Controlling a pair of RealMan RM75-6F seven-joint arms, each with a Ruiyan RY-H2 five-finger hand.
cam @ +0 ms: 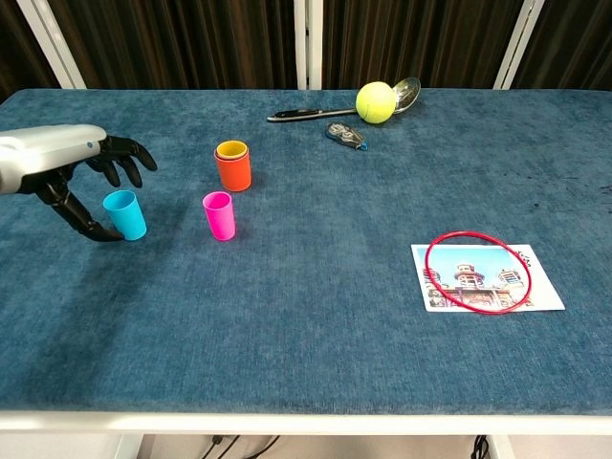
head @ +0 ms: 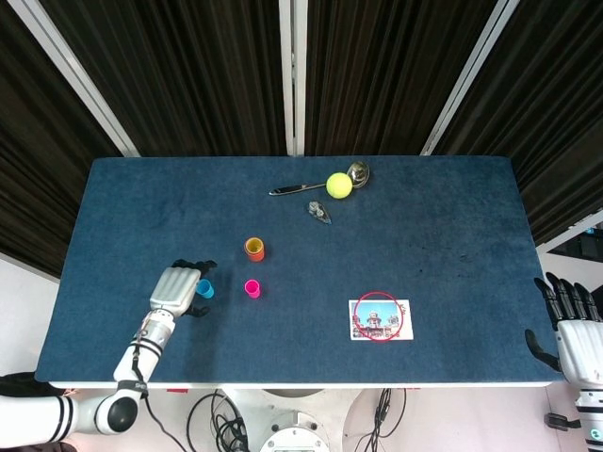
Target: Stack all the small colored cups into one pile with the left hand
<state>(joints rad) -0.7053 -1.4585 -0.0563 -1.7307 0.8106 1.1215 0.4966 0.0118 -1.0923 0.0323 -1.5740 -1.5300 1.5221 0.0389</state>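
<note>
Left hand (cam: 72, 177): fingers spread wide around blue cup (cam: 125, 214), not gripping.
Pink cup (cam: 219, 215): just right of blue cup.
Orange cup (cam: 232, 165): beyond pink cup.
Right hand (head: 568, 325): off table edge, fingers apart, empty.

Matt blue cloth covers the table (cam: 316, 325), the small cups (cam: 125, 213) look like smooth plastic, the spoon (cam: 406, 93) at the far side is glossy metal, the ball (cam: 376, 101) fuzzy.

Tennis ball (cam: 376, 101) touches spoon (cam: 344, 107); ring (cam: 477, 272) seemingly on postcard (cam: 540, 288).
</note>
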